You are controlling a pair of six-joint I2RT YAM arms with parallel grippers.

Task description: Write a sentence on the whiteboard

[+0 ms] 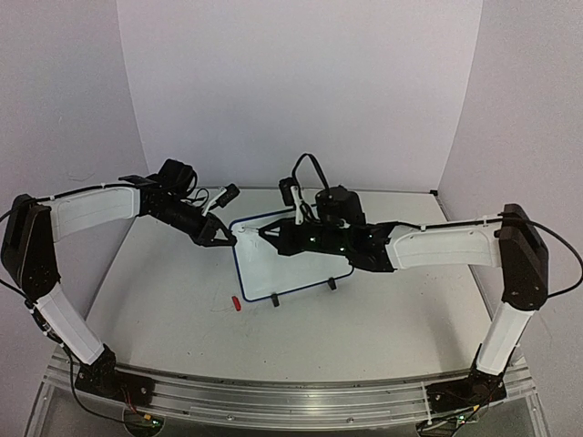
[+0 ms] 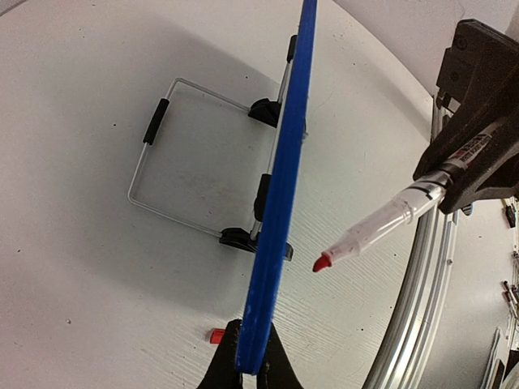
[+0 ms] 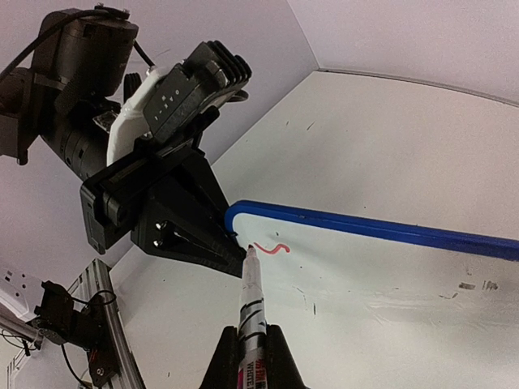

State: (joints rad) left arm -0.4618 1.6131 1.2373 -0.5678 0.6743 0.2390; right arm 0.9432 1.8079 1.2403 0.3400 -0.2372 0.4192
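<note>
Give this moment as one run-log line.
left pincer: shut on blue-framed rectangular whiteboard | right pincer: shut on red-tipped plastic marker | sentence: one short red stroke

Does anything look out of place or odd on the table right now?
Only a small red piece, likely the marker cap, lying loose on the table in front of the whiteboard. Nothing looks spilled or damaged.

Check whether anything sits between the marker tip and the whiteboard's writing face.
Nothing visible does. The marker in the right fingers has its tip at the whiteboard's face, beside a short red stroke. The left fingers clamp its corner, off the face.
</note>
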